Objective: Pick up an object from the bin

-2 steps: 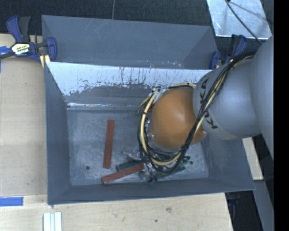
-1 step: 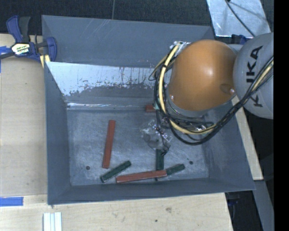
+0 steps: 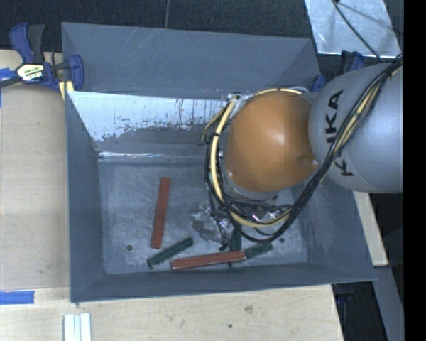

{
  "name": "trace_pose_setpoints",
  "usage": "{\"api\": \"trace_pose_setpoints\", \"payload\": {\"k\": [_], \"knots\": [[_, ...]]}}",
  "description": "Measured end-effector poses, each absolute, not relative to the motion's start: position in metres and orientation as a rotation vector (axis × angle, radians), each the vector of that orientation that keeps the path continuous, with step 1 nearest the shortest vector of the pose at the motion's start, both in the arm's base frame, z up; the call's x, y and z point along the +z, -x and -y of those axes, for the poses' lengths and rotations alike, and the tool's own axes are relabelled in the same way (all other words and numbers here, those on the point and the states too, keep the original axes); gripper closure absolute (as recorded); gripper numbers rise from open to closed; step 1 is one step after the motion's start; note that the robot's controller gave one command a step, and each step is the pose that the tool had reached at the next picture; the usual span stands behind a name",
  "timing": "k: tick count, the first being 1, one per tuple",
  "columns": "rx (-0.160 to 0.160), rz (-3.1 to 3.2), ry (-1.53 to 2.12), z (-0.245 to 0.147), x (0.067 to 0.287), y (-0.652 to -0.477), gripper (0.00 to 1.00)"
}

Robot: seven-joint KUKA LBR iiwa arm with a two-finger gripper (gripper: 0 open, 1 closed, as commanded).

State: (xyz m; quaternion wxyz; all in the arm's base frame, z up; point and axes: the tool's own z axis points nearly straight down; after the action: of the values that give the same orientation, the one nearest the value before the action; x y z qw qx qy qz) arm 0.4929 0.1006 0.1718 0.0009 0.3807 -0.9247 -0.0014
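My gripper (image 3: 214, 222) is low in the bin, right of the middle, under the arm's orange cover. Just below it a red-brown stick (image 3: 207, 260) lies flat along the front wall. A dark green stick (image 3: 170, 252) lies slanted at that stick's left end. Another dark green stick (image 3: 258, 249) lies at its right end, close under the gripper. A second red-brown stick (image 3: 160, 212) lies nearly upright in the picture, to the gripper's left and apart from it. Nothing can be seen held in the gripper.
The arm and its orange cover with cables hide the bin's right half. The bin's sloped walls rise on every side, and the sticks at the front lie close to the front wall.
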Motion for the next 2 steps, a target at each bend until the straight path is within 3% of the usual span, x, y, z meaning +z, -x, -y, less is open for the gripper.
{"api": "trace_pose_setpoints", "payload": {"k": [1, 2], "knots": [[-0.003, 2.63, -1.716, -0.1211, 0.1259, -0.4937, 1.0], [-0.001, 2.634, -1.713, -0.1208, 0.1272, -0.4945, 0.0]]}}
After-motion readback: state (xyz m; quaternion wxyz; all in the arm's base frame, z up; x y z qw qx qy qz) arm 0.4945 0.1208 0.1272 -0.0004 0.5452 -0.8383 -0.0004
